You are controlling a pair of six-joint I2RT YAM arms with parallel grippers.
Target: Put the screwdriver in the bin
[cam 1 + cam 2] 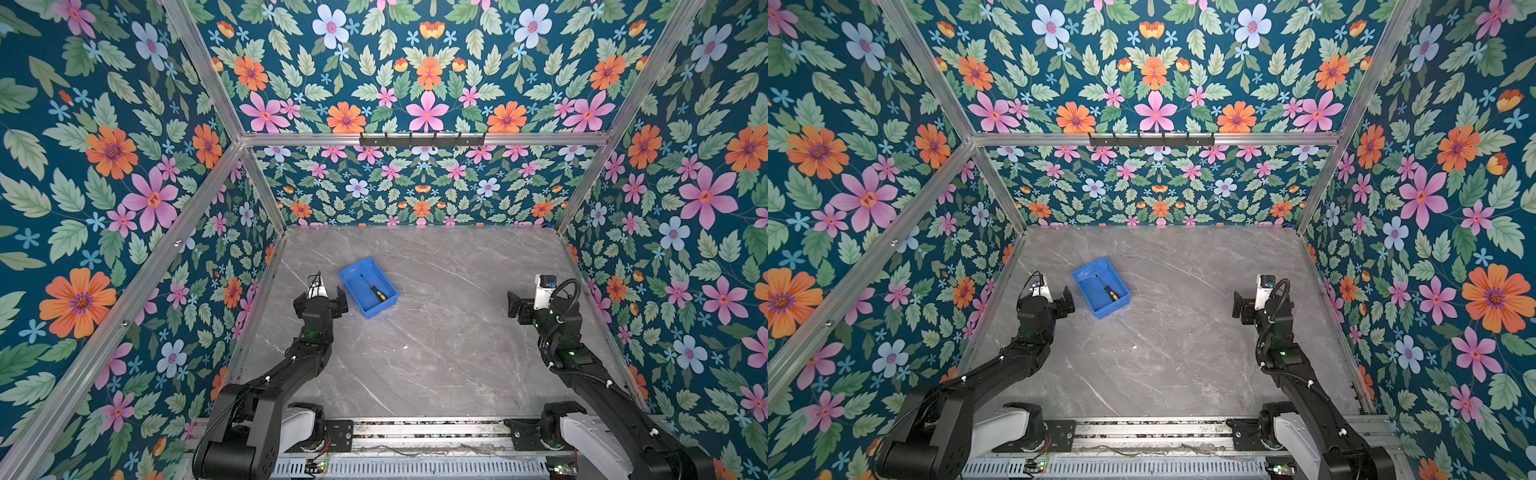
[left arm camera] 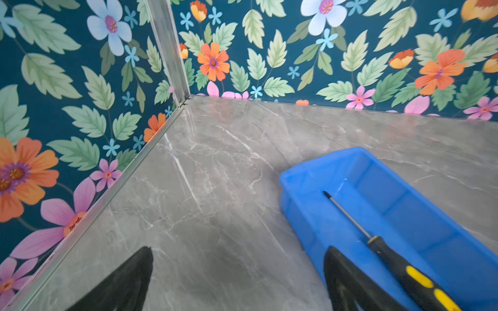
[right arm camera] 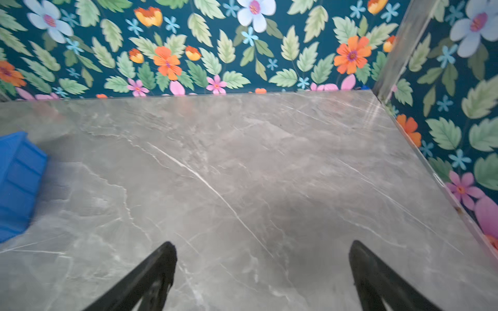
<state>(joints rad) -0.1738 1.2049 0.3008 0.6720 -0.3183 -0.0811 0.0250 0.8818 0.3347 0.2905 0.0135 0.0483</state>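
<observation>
The blue bin (image 1: 353,286) (image 1: 1087,286) sits on the grey marble table, left of centre and turned at an angle. Inside it lies the screwdriver (image 1: 374,289) (image 1: 1108,289), black-and-yellow handle toward the front, thin shaft pointing back. The left wrist view shows the screwdriver (image 2: 390,250) flat on the bin (image 2: 404,204) floor. My left gripper (image 1: 321,301) (image 1: 1046,297) (image 2: 238,250) hangs open and empty just left of the bin. My right gripper (image 1: 536,299) (image 1: 1260,297) (image 3: 262,244) is open and empty over bare table at the right. The bin's corner (image 3: 18,175) shows in the right wrist view.
Floral walls with aluminium frame posts (image 1: 266,191) close the table on three sides. A black hook rail (image 1: 422,140) hangs on the back wall. A metal rail (image 1: 428,430) carrying both arm bases runs along the front edge.
</observation>
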